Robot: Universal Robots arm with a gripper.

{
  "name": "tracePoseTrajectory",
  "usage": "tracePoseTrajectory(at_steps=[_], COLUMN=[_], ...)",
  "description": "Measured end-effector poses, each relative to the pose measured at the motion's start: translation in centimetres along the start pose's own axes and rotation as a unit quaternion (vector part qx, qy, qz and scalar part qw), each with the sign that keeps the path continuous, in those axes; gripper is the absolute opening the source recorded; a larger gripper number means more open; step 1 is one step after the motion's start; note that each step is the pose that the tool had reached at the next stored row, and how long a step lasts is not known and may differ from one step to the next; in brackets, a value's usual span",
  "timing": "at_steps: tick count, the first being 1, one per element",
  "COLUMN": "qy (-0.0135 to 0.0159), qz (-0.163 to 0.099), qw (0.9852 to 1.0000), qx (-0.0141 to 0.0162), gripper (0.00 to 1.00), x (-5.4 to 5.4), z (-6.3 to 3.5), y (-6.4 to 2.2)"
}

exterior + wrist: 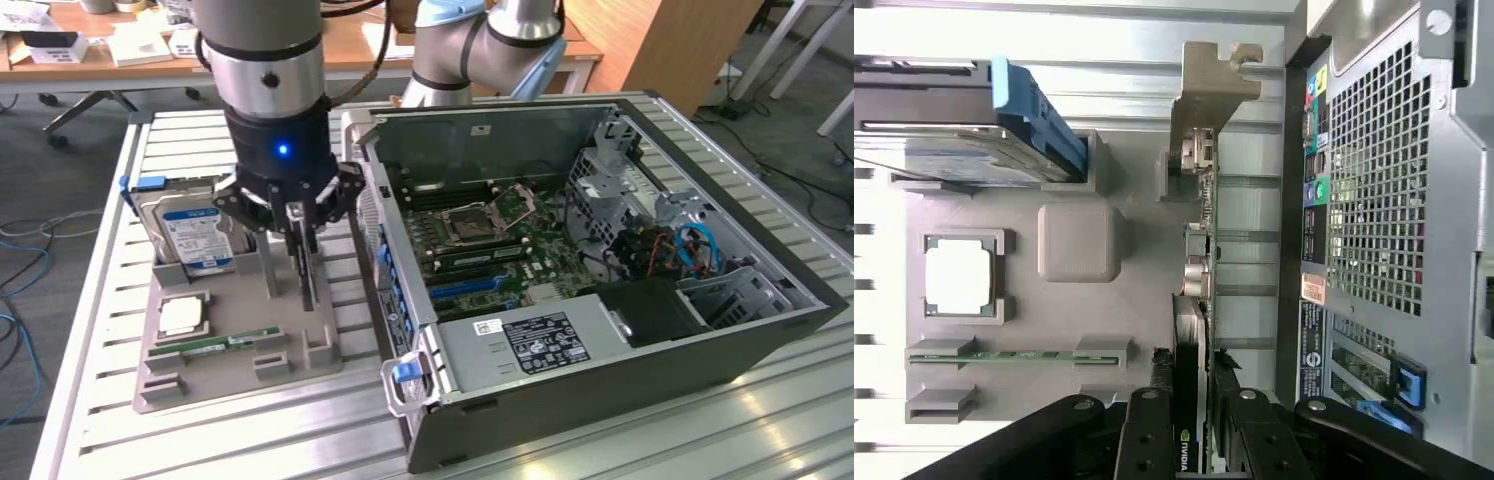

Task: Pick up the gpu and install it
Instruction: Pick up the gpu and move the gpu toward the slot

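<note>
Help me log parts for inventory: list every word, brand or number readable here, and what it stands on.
"NVIDIA": on the gpu, beside a green logo.
Label on the hard drive: too blurred to read.
Sticker on the power supply: print too small to read.
Coloured stickers on the back of the computer case: too small to read.

Black gpu (pixel 307 272) with silvery bracket (pixel 1209 95); grey holder tray (pixel 227 380); silver hard drive (pixel 194 238), blue-and-white label; green memory stick (pixel 214 345); dark grey computer case (pixel 627 400), rear panel (pixel 1379 200) perforated in a square grid; green motherboard (pixel 501 250); black gripper (pixel 296 232), blue light.
</note>
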State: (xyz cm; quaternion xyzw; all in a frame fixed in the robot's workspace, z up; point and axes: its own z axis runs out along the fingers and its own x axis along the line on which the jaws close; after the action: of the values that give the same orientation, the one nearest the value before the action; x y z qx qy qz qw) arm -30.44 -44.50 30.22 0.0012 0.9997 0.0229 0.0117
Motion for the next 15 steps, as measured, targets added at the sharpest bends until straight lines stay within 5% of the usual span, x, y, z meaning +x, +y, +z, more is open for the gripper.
tracePoseTrajectory(at_steps=[1, 15], qy=[0.0, 0.0], qz=[0.0, 0.0], qw=[1.0, 1.0], qx=[0.0, 0.0006], gripper=[0.26, 0.26], x=[0.0, -0.2], z=[-1.92, -8.29], y=[0.09, 0.38])
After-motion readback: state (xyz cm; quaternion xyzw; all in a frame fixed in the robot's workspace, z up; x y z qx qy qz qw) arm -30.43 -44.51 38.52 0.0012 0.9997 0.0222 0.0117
